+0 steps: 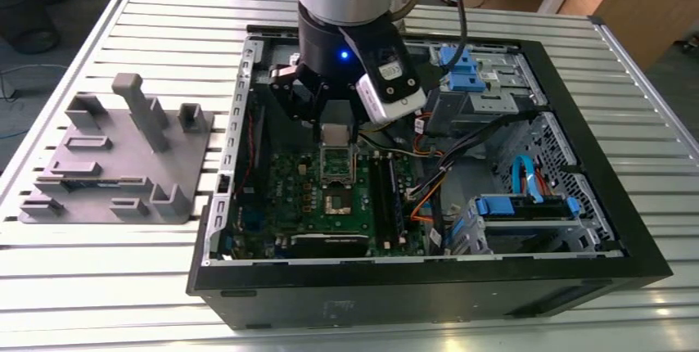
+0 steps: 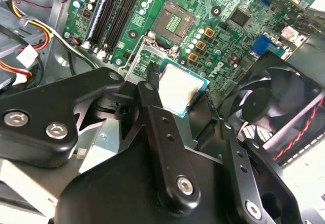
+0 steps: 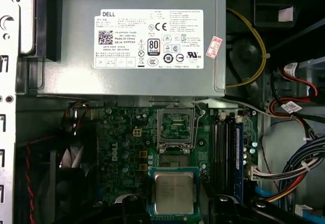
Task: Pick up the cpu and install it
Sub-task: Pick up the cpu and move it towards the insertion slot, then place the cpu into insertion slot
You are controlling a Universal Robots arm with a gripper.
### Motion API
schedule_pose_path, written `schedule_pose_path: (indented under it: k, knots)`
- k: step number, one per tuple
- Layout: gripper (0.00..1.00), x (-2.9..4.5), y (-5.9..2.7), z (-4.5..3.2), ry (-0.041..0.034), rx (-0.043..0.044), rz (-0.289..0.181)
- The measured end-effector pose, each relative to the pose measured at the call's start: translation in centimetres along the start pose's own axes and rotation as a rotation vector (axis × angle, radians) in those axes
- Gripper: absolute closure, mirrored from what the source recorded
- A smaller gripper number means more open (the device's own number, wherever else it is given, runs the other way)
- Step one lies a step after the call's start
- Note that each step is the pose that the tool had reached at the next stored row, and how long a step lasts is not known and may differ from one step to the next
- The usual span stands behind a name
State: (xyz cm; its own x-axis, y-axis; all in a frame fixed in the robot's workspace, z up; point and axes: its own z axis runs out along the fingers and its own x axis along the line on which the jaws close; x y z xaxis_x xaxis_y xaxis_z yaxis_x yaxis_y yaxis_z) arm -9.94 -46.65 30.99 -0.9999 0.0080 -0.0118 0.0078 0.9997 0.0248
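While the arm hangs over the open computer case, the gripper is clamped on the cpu, with one black finger against each of two opposite edges. The chip is held flat above the green motherboard, its silver top turned toward the wrist cameras and its pale rim showing all round. It is not seated: the bare socket lies uncovered just beside it, and the silver socket frame lies between the socket and the grey power supply. In the exterior view the gripper sits at twelve o'clock from the socket, the blue drive bracket at three o'clock, and the grey tray with upright blocks rests on the slatted table at nine o'clock from the case, well apart from the chip
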Motion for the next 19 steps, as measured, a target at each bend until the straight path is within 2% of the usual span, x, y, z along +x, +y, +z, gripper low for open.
schedule_pose_path:
  k: [3, 5, 11, 19]
  knots:
    - [0.53, 0.0, -0.01, 0.15, 0.0001, 0.0002, 0.0]
    - [0.53, 0.0, -0.51, 0.63, 0.0, 0.0, 0.0]
    - [0.53, 0.01, -0.52, 0.65, 0.0001, 0.0001, 0.0]
    - [0.53, 0.01, -0.53, 1.32, -0.0001, 0.0, 0.0]
